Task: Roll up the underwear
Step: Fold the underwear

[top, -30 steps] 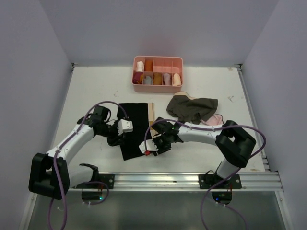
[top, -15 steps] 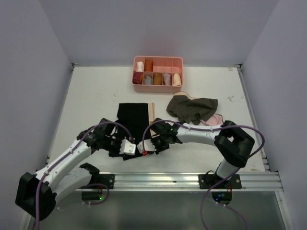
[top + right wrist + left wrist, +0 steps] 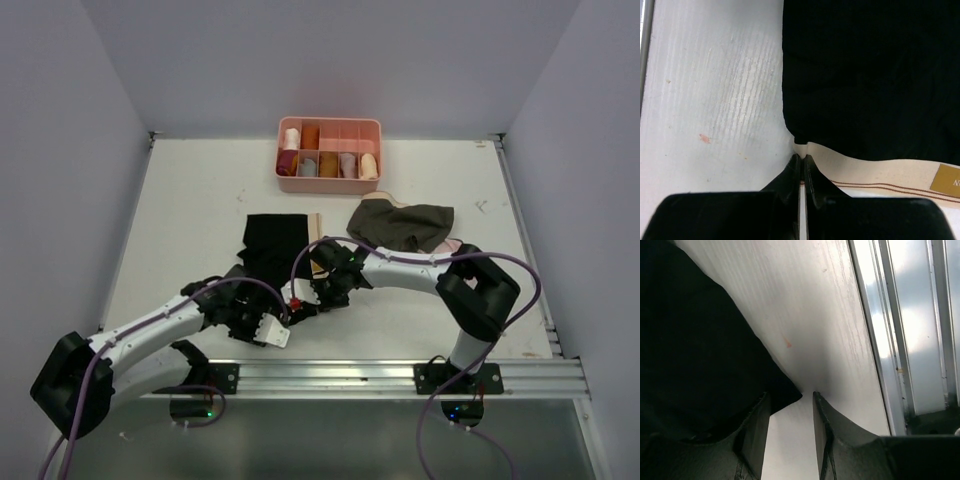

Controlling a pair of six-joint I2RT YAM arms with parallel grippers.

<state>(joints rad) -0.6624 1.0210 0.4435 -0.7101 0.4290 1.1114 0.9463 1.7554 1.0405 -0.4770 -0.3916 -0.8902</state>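
Note:
The underwear (image 3: pixel 272 243) lies flat mid-table, black cloth with a beige waistband (image 3: pixel 865 169) along its right side. My right gripper (image 3: pixel 303 299) is shut on the near corner of that waistband, and the right wrist view shows the right gripper (image 3: pixel 801 158) pinching the beige edge just below the black cloth (image 3: pixel 865 75). My left gripper (image 3: pixel 264 320) is low by the near edge. In the left wrist view the left gripper (image 3: pixel 790 396) is open, with a corner of the black cloth (image 3: pixel 690 340) against its left finger (image 3: pixel 757 430).
A pink divided box (image 3: pixel 372 127) with several rolled garments stands at the back. An olive-brown garment (image 3: pixel 400 225) lies over a pale pink one (image 3: pixel 447 250) to the right of the underwear. A metal rail (image 3: pixel 400 375) runs along the near edge, close to the left gripper.
My right gripper has shut on the waistband corner. My left arm has swung toward the near edge to the cloth's near corner. The underwear's near end now looks shorter.

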